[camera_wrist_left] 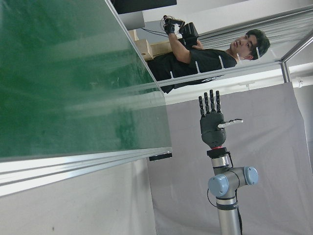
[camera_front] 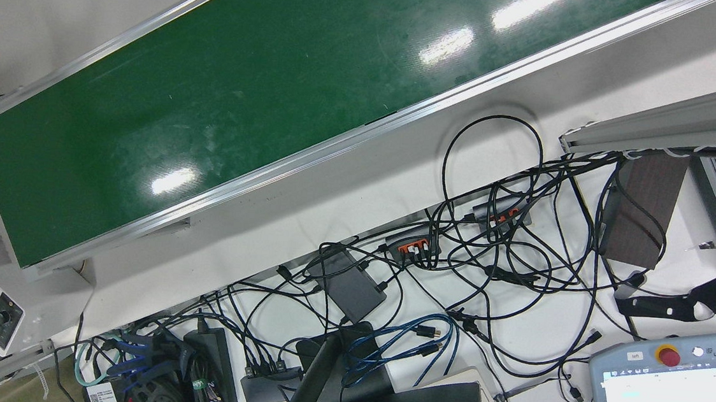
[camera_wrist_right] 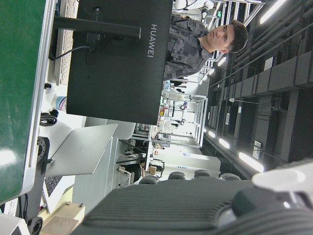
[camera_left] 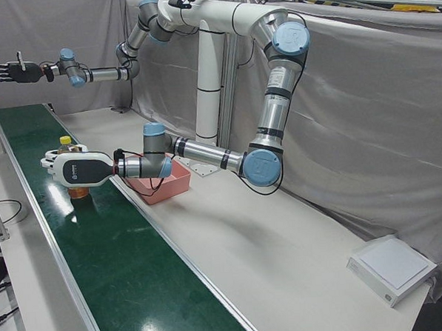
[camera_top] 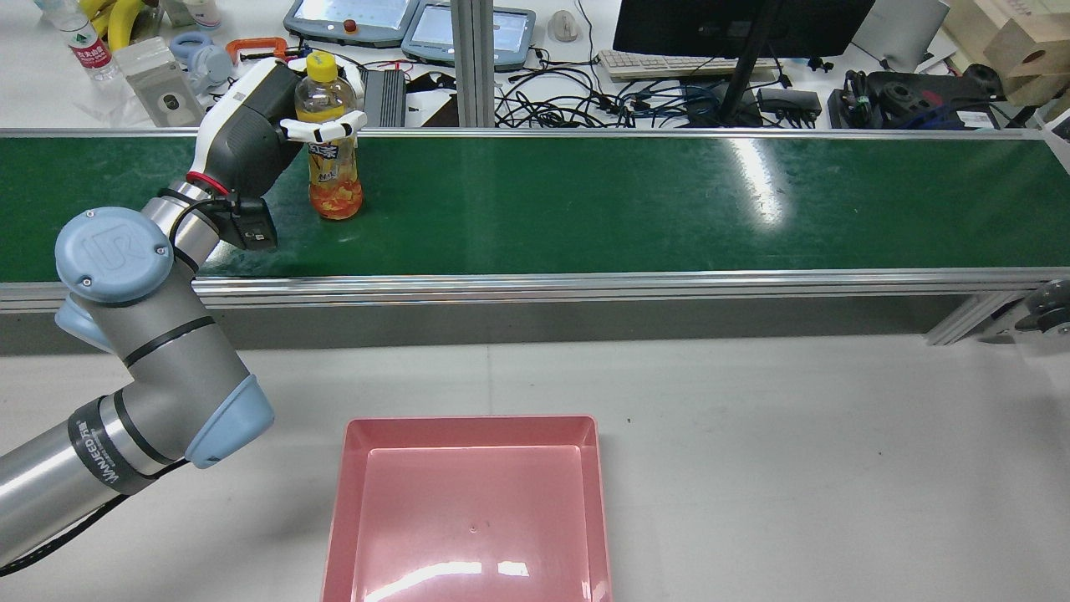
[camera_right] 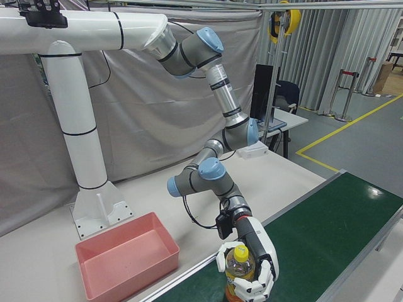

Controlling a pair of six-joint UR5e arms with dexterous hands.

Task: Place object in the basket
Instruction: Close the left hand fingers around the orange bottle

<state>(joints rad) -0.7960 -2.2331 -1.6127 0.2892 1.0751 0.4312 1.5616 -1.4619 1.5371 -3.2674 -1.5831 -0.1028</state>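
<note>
At upper left of the rear view, the juice bottle (camera_top: 333,150), judged rigid but slick and top-heavy, stands on the green conveyor belt (camera_top: 585,201), clasped below its cap by left hand (camera_top: 288,117) fingers; right hand (camera_left: 8,71) is seen splayed, empty.

Surface (camera_top: 752,468): pale grey, matte, spanning the near half of the rear view, bare apart from a few small dark specks. Resting on it at 6 o'clock, a pink square basket (camera_top: 468,431), shallow, upright, nothing inside. Along the 12 o'clock side runs a green conveyor belt (camera_top: 635,201) in an aluminium frame, glossy with light glare; standing upright on it toward 10 o'clock, an orange drink bottle (camera_top: 333,171) with a yellow cap.
</note>
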